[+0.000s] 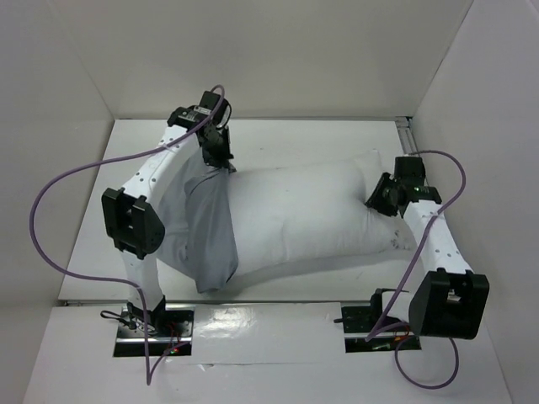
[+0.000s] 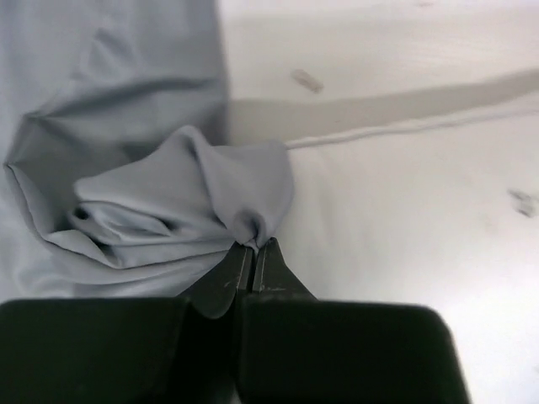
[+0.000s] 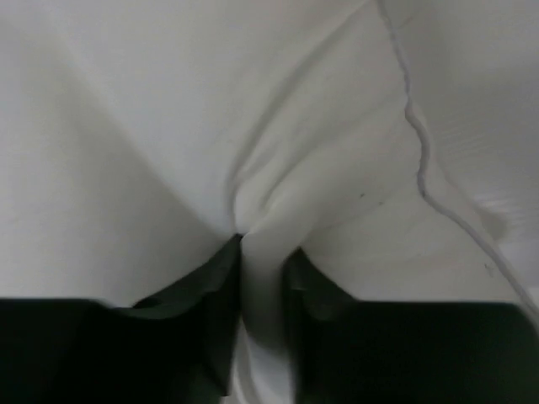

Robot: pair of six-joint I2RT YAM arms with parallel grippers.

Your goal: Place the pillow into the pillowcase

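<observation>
The white pillow [image 1: 307, 210] lies across the middle of the table, and its left end sits inside the blue-grey pillowcase [image 1: 206, 240]. My left gripper [image 1: 221, 160] is at the far edge of the pillowcase's mouth. In the left wrist view this gripper [image 2: 253, 246] is shut on a bunched fold of the pillowcase [image 2: 152, 202], with the pillow [image 2: 404, 227] to its right. My right gripper [image 1: 379, 199] is at the pillow's right end. Seen from the right wrist, the gripper [image 3: 263, 244] pinches a ridge of the pillow [image 3: 168, 109] between its fingers.
White walls close in the table [image 1: 126, 160] at the left, back and right. A metal rail [image 1: 406, 126] sits in the far right corner. Purple cables [image 1: 50, 194] loop beside each arm. The arms' base plates [image 1: 152, 324] stand at the near edge.
</observation>
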